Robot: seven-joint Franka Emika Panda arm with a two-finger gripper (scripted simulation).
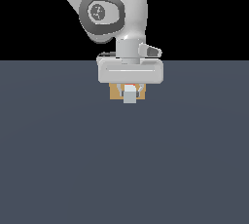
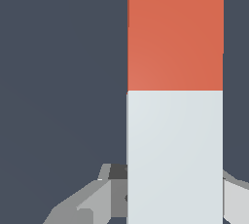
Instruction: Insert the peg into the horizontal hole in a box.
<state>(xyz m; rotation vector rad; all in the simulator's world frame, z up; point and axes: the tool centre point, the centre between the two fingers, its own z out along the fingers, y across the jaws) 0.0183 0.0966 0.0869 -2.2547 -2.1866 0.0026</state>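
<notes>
- The arm (image 1: 114, 11) reaches down from above, its wrist vertical, the gripper (image 1: 130, 91) low over the grey floor (image 1: 121, 169).
- Only the exterior view shows the box (image 1: 115, 93), tan, directly behind the gripper; its hole is hidden.
- The wrist view shows the peg (image 2: 175, 96) lengthwise, red-orange half beyond pale half.
- The jaws are clamped on the peg's pale half, a finger (image 2: 92, 198) on each side.
</notes>
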